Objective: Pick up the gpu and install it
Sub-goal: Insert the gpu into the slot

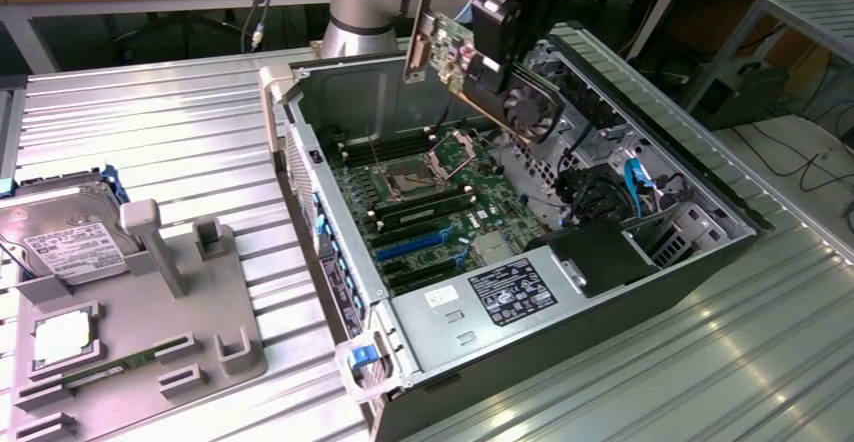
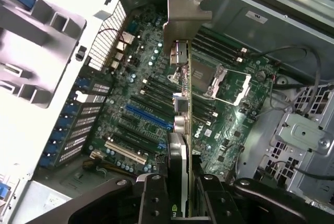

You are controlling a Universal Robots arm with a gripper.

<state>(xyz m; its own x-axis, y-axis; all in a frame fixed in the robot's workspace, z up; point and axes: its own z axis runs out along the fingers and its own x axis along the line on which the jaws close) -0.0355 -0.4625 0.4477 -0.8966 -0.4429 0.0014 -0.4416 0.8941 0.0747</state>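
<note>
**Exterior view.** I have the gpu (image 1: pixel 451 50) held over the far end of the open case (image 1: pixel 701 162), well clear of the motherboard (image 1: pixel 441 212). The gripper (image 1: pixel 491 74) pinches the card across its two faces. The card hangs tilted, with the bracket (image 1: pixel 424 22) at the higher end and the fan (image 1: pixel 534 107) at the lower. A hard drive (image 1: pixel 60 247) stands on a grey fixture well apart from the case. Its white label is too small for me to read, as is the sticker (image 1: pixel 514 292) on the silver metal box at the near side of the case.

**Wrist view.** The gpu (image 2: pixel 183 25) appears edge-on above the case floor, with the fingers (image 2: pixel 151 198) pressed against both sides. One word on the motherboard (image 2: pixel 141 93) looks like "Dell".

**Handling.** I judge the card stiff, fairly light and fragile. The smooth board could slip or twist in a narrow pinch. It is best held on bare board or the heatsink body, away from the fan blades, the ports and the contact edge.
</note>
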